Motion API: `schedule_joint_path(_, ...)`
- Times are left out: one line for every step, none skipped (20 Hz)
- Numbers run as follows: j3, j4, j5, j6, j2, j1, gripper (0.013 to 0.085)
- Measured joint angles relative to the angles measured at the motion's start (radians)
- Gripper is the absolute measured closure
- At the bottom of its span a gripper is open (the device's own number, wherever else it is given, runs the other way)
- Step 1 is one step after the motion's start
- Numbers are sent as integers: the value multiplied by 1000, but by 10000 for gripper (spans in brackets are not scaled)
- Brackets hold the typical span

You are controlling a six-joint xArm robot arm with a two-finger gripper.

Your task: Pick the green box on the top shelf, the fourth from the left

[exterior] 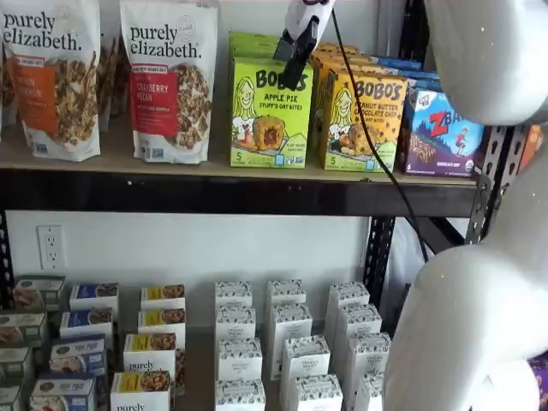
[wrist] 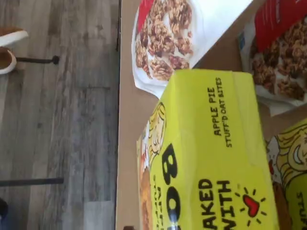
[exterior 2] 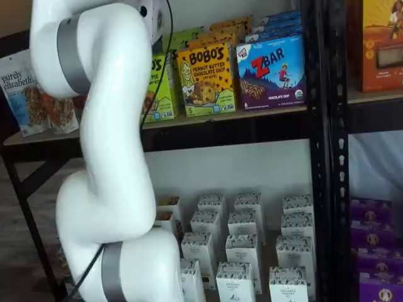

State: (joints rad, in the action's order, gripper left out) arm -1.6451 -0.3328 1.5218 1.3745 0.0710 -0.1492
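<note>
- Where the goods stand: the top shelf (exterior: pixel 214 175), a tan wood-look board on a thick black front beam, carried by black perforated uprights (exterior 2: pixel 327 126); a white wall lies behind it, with a socket (exterior: pixel 50 247) below the beam.
- Seen from the wrist view: grey plank flooring (wrist: pixel 57 120) beside the shelf edge.
- The green box (exterior: pixel 270 111), lime, printed "BOBO'S APPLE PIE", upright at the shelf front, more green boxes alike behind it; in the wrist view its top face (wrist: pixel 216 143) fills much of the picture.
- Gripper (exterior: pixel 295 47): white body and black fingers hanging just above and in front of the green box, not touching it by the look; the fingers show side-on, yet the jaws stand released, grasping nothing.
- Granola pouches (exterior: pixel 167 77), "purely elizabeth", to the left of the green box.
- Yellow-orange Bobo's box (exterior: pixel 364 120) just beside the green box on the right; blue ZBar box (exterior 2: pixel 272 70) next along.
- Small white boxes (exterior: pixel 282 342) in rows on the lower level.
- White arm (exterior 2: pixel 113 157), in front of the shelves, hides most of the green box in a shelf view; a black cable (exterior: pixel 368 128) trails across the yellow-orange box.
</note>
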Motion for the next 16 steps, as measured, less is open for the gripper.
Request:
schedule_joint_path(-3, 8, 0, -2, -3, -3, 130)
schedule_joint_path(-5, 16, -2, -5, -5, -7, 130)
schedule_joint_path(-8, 24, -3, -8, -7, -11, 130)
schedule_joint_path(-10, 34, -5, -11, -10, -16, 130)
schedule_joint_path(-13, 43, -5, -14, -13, -19, 130)
schedule_joint_path(-15, 53, -6, -18, -15, -24, 130)
schedule_joint_path(-16, 65, -7, -21, -17, -29, 130)
schedule_joint_path(-17, 74, -6, -23, -19, -32, 130)
schedule_joint_path(-19, 83, -4, -26, -22, -36, 130)
schedule_joint_path(-20, 91, -2, -28, -24, -39, 130)
schedule_joint_path(-21, 100, -1, -30, -26, -42, 130)
schedule_joint_path(-21, 106, 1, -31, -28, -44, 130)
schedule_joint_path(-21, 111, 2, -32, -29, -46, 130)
schedule_joint_path(-22, 115, 5, -33, -31, -48, 130)
schedule_joint_path(-24, 118, 10, -34, -33, -49, 130)
schedule_joint_path(-24, 120, 13, -34, -35, -50, 130)
